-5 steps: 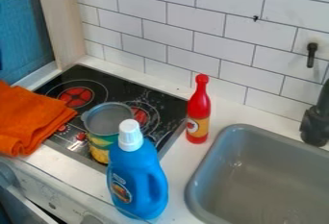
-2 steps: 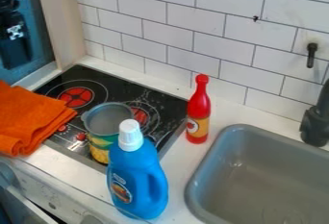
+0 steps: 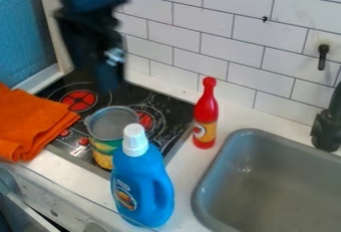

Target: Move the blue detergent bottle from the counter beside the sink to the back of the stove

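Observation:
The black gripper (image 3: pixel 108 79) hangs over the back of the stove, above and behind the pot, its outline blurred. It touches nothing that I can make out. Below it, a grey-rimmed can-like pot (image 3: pixel 112 124) with a yellow and green side stands on the cooktop. A blue bottle with a white cap (image 3: pixel 143 186) is upright in front of the pot and partly covers it. To the right of the stove stands a red bottle (image 3: pixel 206 114) with an orange label. A folded orange cloth (image 3: pixel 30 124) lies over the stove's left edge.
The black stove top (image 3: pixel 133 94) has red burner marks. A grey sink (image 3: pixel 279 176) fills the right side, with a black faucet (image 3: pixel 327 126) at its back corner. White tiled wall (image 3: pixel 200 37) rises behind the counter, and a wooden panel borders the left.
The arm came into view at the upper left and has moved right and down, over the back of the stove. The pot, bottles and cloth stayed where they were.

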Controlling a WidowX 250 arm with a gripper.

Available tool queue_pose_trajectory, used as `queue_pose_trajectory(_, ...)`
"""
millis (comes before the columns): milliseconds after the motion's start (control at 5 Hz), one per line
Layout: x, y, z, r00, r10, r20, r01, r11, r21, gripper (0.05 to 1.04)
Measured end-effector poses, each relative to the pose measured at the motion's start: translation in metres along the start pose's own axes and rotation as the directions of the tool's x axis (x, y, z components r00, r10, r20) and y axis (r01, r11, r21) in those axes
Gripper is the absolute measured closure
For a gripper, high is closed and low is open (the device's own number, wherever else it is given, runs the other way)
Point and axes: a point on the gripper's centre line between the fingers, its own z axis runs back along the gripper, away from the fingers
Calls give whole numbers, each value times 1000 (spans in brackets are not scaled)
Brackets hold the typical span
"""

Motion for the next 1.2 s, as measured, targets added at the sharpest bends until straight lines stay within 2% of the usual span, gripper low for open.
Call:
queue_pose_trajectory(200, 11, -22, -15, 998, -33, -52, 30, 998, -55, 83)
queue_pose_trajectory(400, 17, -47, -18, 992, -81, -95, 77, 996, -40, 83)
queue_pose_trajectory(800, 6, -29, -33, 985, 25, -173, -8, 995, 100, 83)
queue_pose_trajectory(1000, 2, -24, -44, 980, 54, -192, -28, 990, 137, 83)
queue_pose_trajectory(1200, 2, -23, -50, 973, 77, -218, -47, 989, 139, 83)
